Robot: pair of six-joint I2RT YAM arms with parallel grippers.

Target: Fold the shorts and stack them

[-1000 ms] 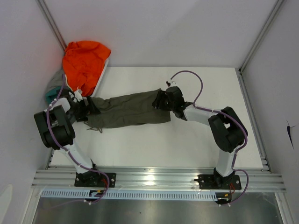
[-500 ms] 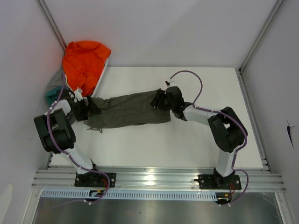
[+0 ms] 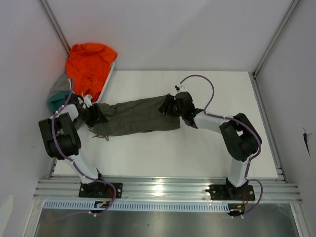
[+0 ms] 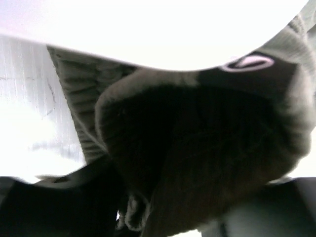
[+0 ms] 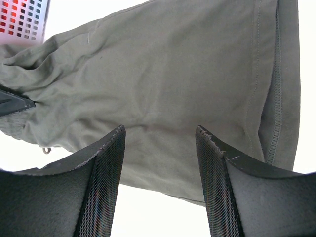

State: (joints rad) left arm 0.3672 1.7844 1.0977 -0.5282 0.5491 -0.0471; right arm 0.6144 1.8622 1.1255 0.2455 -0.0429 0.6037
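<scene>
A white bench (image 3: 207, 153) carries the olive shorts (image 3: 136, 117), flat across its middle: seemingly light, limp cloth, best taken at waistband and hem. The right tool (image 3: 169, 105) stands apart over the hem; the left tool (image 3: 93, 114) straddles bunched waistband, clamped or not I cannot tell.

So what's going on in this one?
Two robot arms are working on the olive green shorts, laid lengthwise across the table. The left tool has the waistband end bunched between its jaws; a firm grip isn't clear. The right tool sits open over the leg hem. An orange garment lies heaped far left.
</scene>
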